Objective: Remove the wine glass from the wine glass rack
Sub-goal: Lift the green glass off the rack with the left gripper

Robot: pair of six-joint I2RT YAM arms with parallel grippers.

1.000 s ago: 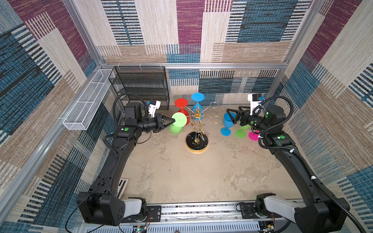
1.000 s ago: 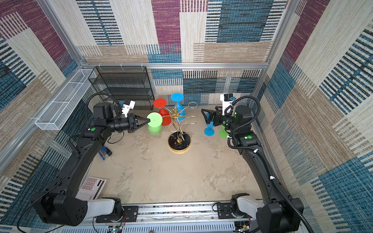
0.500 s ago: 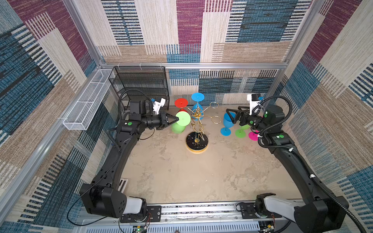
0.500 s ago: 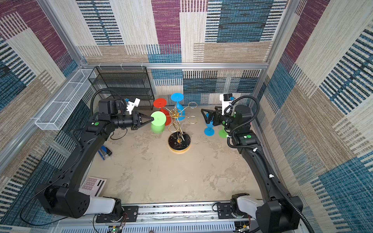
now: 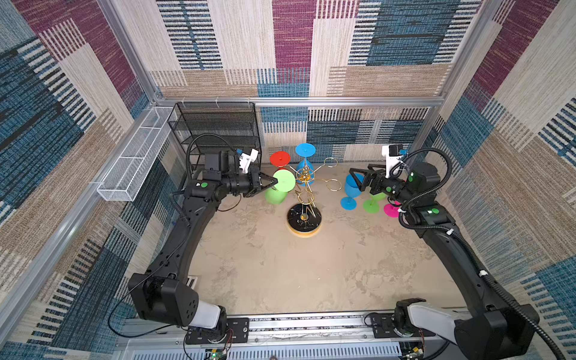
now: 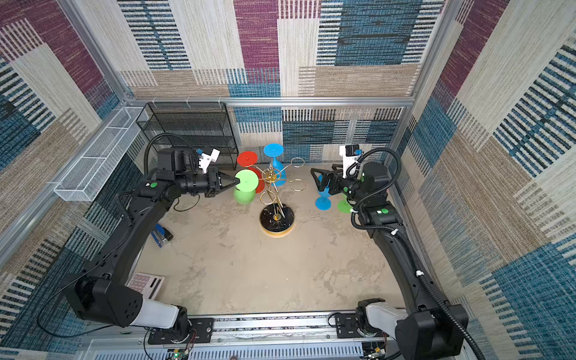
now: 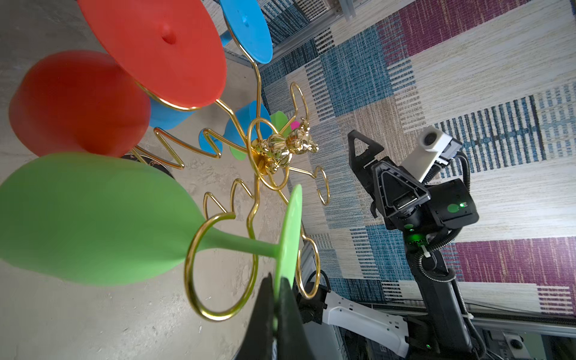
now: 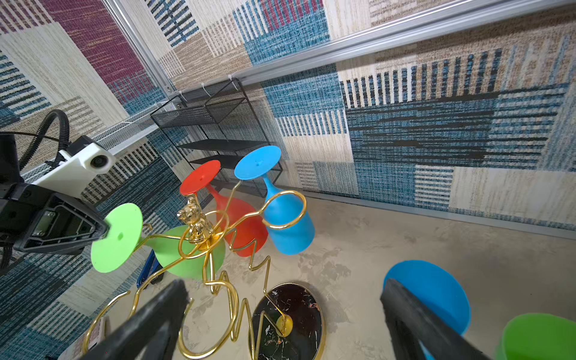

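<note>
My left fingers (image 7: 263, 318) are pinched shut on the foot rim of the green wine glass (image 7: 93, 218). It hangs upside down, stem through a ring of the gold rack (image 5: 304, 219). My right fingers (image 8: 146, 324) are spread wide and hold nothing, near a blue glass (image 8: 436, 290) on the surface (image 5: 280, 274).

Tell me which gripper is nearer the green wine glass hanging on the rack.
Left. The left gripper is shut on the foot of the hanging green wine glass; the right gripper, jaws open, is across the wine glass rack, apart from it.
</note>
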